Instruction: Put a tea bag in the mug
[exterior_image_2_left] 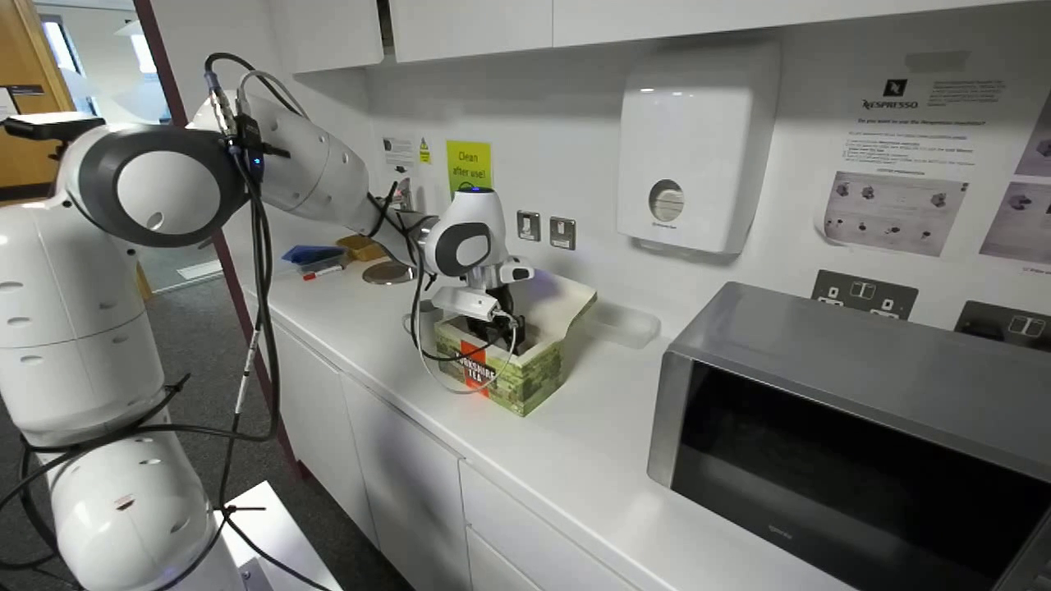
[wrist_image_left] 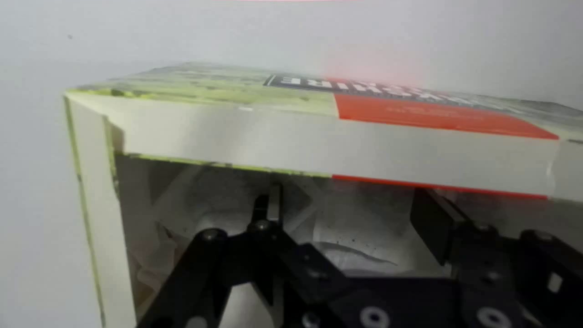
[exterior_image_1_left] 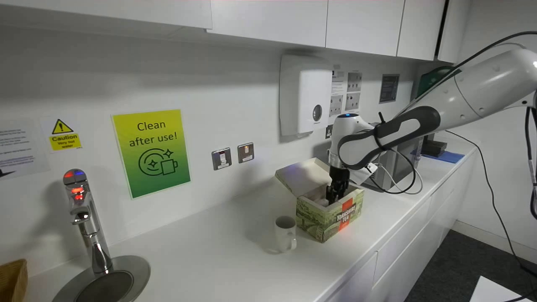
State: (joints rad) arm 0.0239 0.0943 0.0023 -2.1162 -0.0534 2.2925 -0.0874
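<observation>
The white mug (exterior_image_1_left: 284, 237) stands upright on the counter beside the open Yorkshire Tea box (exterior_image_1_left: 312, 220). In an exterior view the mug (exterior_image_2_left: 428, 322) is partly covered by a cable and the arm. The box (exterior_image_2_left: 538, 379) has its lid raised toward the wall. My gripper (exterior_image_1_left: 335, 196) points down inside the box. In the wrist view my gripper (wrist_image_left: 348, 214) is open, with its fingers wide apart below the box rim (wrist_image_left: 282, 136). Pale, papery tea bags (wrist_image_left: 360, 253) lie dim and blurred between and beneath the fingers. Nothing is seen gripped.
A clear plastic tray (exterior_image_2_left: 624, 325) lies behind the box near the wall. A microwave (exterior_image_2_left: 821, 427) stands on the counter past the box. A tap (exterior_image_1_left: 90, 226) rises over a round drain (exterior_image_1_left: 138, 272). Loose cables (exterior_image_2_left: 427, 349) hang from the wrist in front of the box.
</observation>
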